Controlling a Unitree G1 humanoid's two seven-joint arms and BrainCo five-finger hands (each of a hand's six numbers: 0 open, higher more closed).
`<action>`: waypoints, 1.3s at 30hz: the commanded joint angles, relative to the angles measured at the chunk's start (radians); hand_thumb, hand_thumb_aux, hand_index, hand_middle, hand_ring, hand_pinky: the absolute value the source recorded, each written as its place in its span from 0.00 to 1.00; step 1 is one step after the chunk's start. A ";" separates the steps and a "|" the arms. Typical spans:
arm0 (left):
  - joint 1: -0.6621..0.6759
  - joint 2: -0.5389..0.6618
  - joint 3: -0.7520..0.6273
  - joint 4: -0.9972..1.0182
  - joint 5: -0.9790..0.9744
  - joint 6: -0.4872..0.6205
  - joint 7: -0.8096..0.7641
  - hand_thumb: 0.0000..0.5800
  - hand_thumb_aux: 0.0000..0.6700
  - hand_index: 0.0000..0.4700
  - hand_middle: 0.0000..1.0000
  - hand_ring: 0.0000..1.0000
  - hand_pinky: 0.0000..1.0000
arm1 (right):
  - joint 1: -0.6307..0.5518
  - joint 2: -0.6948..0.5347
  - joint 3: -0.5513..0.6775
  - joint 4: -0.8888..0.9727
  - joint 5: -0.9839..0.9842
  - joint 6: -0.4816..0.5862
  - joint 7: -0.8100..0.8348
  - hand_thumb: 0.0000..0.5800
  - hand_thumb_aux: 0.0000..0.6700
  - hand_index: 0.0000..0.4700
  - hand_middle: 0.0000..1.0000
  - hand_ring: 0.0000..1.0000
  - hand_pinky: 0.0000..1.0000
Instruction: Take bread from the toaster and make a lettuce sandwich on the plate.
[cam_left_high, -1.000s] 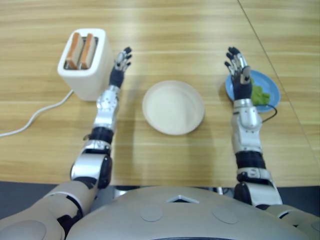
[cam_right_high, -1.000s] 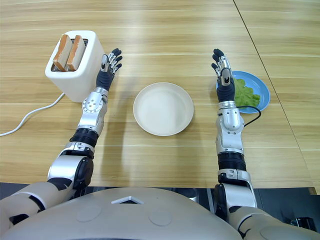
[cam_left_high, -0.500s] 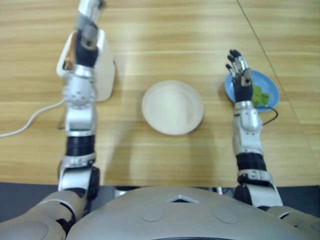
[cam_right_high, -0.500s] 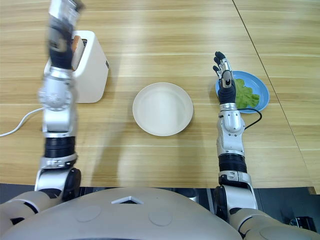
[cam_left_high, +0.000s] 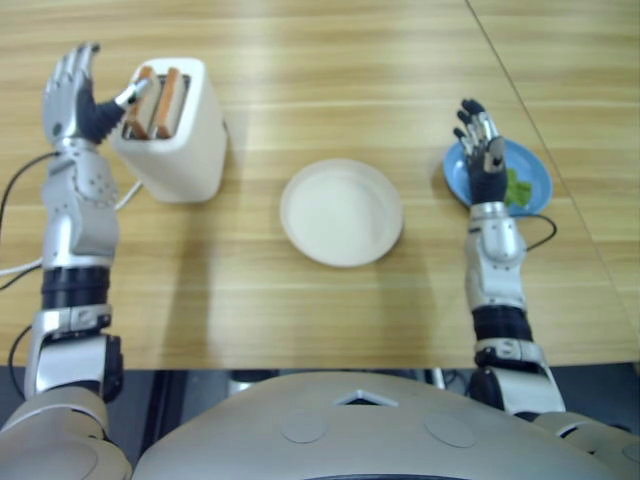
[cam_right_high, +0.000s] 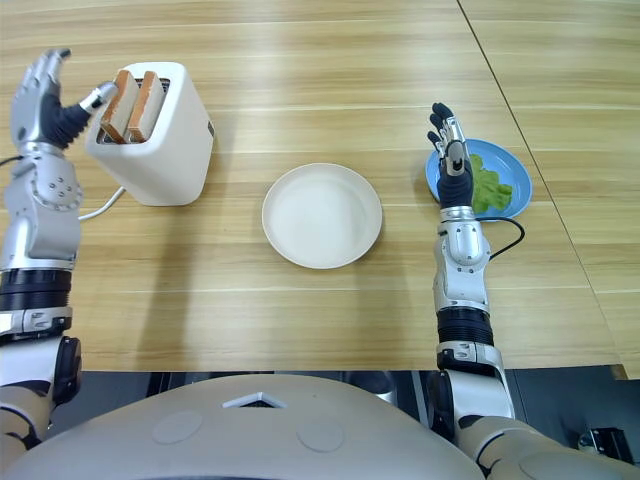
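Shifted to upper left with left hand (cam_right_high: 42, 95), fingers spread, empty, thumb near bread (cam_right_high: 130, 90) in toaster (cam_right_high: 165, 140). Right hand (cam_right_high: 452, 150) open, empty, upper right. Risk of tipping toaster by sideways pull.

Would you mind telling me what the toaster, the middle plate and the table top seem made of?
Toaster: likely plastic or painted metal, smooth matte white shell. Middle plate: ceramic or melamine, judging by its even cream sheen. Table top: wood or wood-look laminate, pale grain in long planks.
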 joint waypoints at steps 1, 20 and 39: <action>-0.011 0.018 -0.056 0.076 0.034 0.034 0.004 0.00 0.00 0.00 0.00 0.00 0.00 | 0.001 -0.002 0.001 0.006 -0.008 0.001 0.000 0.00 0.00 0.00 0.00 0.00 0.00; -0.006 0.052 -0.049 0.153 -0.031 0.152 0.060 0.00 0.00 0.00 0.00 0.00 0.00 | 0.001 -0.010 0.001 0.006 -0.017 0.008 0.006 0.00 0.00 0.00 0.00 0.00 0.00; -0.016 0.071 -0.200 0.145 0.063 0.162 0.060 0.00 0.00 0.00 0.00 0.00 0.00 | 0.010 -0.015 -0.001 -0.004 -0.021 0.009 0.004 0.00 0.00 0.00 0.00 0.00 0.00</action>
